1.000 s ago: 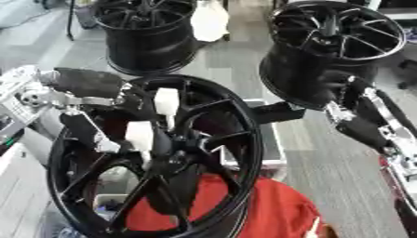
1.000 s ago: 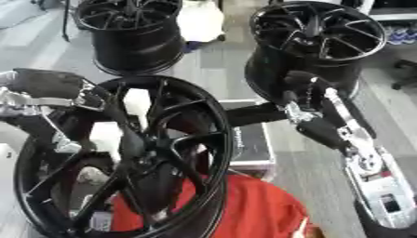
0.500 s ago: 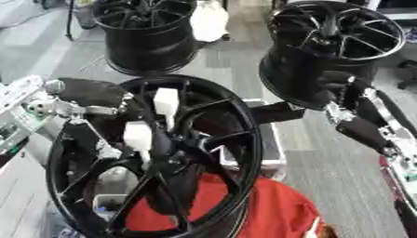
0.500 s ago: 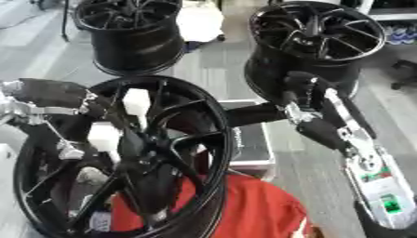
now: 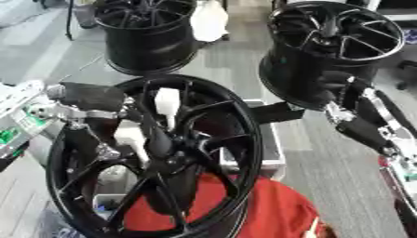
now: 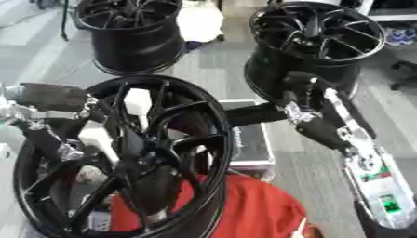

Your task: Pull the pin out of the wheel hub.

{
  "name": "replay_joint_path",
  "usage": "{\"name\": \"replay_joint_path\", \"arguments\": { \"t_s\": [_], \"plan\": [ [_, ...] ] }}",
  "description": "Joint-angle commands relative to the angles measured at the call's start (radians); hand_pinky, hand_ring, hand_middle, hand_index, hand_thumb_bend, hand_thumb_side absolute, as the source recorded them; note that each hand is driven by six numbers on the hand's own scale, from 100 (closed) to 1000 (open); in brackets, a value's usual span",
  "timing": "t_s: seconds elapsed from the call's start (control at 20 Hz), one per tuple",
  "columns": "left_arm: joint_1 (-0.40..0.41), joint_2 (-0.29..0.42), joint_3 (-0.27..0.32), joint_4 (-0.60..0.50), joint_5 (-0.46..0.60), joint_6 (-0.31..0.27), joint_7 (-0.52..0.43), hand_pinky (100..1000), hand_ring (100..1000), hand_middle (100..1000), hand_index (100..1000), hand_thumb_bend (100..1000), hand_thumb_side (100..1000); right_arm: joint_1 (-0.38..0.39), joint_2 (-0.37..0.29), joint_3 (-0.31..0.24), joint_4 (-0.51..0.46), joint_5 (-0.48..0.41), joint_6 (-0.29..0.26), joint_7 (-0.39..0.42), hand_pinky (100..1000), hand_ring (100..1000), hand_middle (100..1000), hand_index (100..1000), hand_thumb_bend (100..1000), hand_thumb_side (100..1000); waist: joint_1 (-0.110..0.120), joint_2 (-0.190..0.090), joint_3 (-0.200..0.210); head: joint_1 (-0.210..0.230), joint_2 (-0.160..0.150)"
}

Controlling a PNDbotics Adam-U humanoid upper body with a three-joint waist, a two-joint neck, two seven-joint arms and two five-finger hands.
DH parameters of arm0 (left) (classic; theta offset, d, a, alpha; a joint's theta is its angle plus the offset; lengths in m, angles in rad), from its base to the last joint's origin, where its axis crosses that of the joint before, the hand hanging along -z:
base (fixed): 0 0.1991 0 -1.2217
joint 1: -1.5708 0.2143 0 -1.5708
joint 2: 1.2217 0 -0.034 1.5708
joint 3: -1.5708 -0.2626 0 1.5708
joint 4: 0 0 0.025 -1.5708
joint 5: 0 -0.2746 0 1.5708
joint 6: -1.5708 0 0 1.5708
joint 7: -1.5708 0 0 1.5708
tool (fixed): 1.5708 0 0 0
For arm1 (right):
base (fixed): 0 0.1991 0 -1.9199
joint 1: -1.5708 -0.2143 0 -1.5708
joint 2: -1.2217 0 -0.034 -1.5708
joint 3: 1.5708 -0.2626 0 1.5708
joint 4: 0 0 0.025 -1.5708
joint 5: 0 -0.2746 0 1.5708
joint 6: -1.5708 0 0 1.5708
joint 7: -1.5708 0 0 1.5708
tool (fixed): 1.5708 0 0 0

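A big black spoked wheel hub (image 5: 204, 139) stands tilted in front of me, filling the lower left. Two white pieces show between its spokes, one near the top (image 5: 167, 100) and one lower by the centre (image 5: 130, 137); I cannot tell which is the pin. My left hand (image 5: 90, 95) comes in from the left and sits at the hub's upper left rim, close to the white pieces. From the right, my right hand (image 6: 252, 114) reaches across and sits at the back right wheel's lower rim.
Two more black wheels stand behind, one at the back left (image 5: 146, 32) and one at the back right (image 5: 334, 42), close behind my right arm. A red cloth (image 5: 269, 209) lies under the front hub. A dark box (image 6: 248, 144) sits on the grey floor beside it.
My left hand has dropped slightly along the hub's upper left rim. The right hand stays at the back right wheel's lower rim, and the hub and white pieces have barely moved.
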Motion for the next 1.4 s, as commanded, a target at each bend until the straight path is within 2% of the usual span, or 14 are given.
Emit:
{"name": "replay_joint_path", "arguments": {
  "t_s": [0.05,0.3,0.4,0.6,0.75,0.9,1.05,1.2,1.3,1.4],
  "plan": [
    [-0.046,0.046,0.063,-0.031,0.079,-0.349,-0.348,382,424,481,684,100,133,-0.013,-0.018,-0.003,-0.007,0.004,-0.002,0.0,709,718,799,863,100,385,0.001,-0.013,0.002,-0.004,0.004],
    [-0.078,0.102,0.167,-0.073,0.174,-0.315,-0.348,396,434,491,696,100,114,-0.01,-0.018,-0.005,-0.004,0.004,-0.002,-0.001,709,718,799,863,100,387,0.002,-0.017,0.009,-0.01,0.005],
    [-0.06,0.146,0.234,-0.084,0.199,-0.285,-0.348,398,436,494,700,100,107,-0.007,-0.02,-0.008,-0.003,0.004,-0.002,-0.004,709,718,799,863,100,387,0.003,-0.018,0.014,-0.014,0.005],
    [0.046,0.234,0.379,-0.085,0.249,-0.221,-0.348,396,428,493,705,100,114,-0.005,-0.02,-0.012,-0.002,0.005,-0.002,-0.009,709,718,799,863,100,388,0.003,-0.017,0.023,-0.019,0.005],
    [0.158,0.273,0.483,-0.032,0.272,-0.17,-0.348,402,427,496,712,100,117,-0.006,-0.02,-0.015,-0.003,0.005,-0.003,-0.012,709,718,799,863,100,389,0.0,-0.014,0.03,-0.029,0.001],
    [0.251,0.261,0.576,0.075,0.248,-0.134,-0.338,411,426,497,714,100,125,-0.002,-0.019,-0.021,-0.004,0.005,-0.003,-0.017,709,718,799,863,100,390,-0.001,-0.013,0.036,-0.033,-0.002],
    [0.31,0.229,0.635,0.208,0.172,-0.124,-0.308,451,455,526,737,100,126,-0.001,-0.017,-0.022,-0.005,0.005,-0.004,-0.018,709,718,799,863,100,390,-0.004,-0.013,0.041,-0.038,-0.001],
    [0.332,0.181,0.669,0.351,0.054,-0.124,-0.233,485,478,552,757,100,128,-0.001,-0.015,-0.023,-0.005,0.004,-0.004,-0.019,709,718,799,863,100,391,-0.007,-0.012,0.041,-0.034,-0.001],
    [0.341,0.139,0.685,0.436,-0.016,-0.119,-0.165,571,539,621,815,100,141,0.001,-0.012,-0.024,-0.005,0.003,-0.004,-0.021,709,718,799,863,100,391,-0.008,-0.011,0.038,-0.031,-0.001],
    [0.347,0.098,0.696,0.504,-0.078,-0.109,-0.087,635,620,688,855,100,220,0.002,-0.01,-0.025,-0.005,0.002,-0.004,-0.021,709,718,799,863,100,391,-0.012,-0.01,0.036,-0.035,-0.003]
  ]
}}
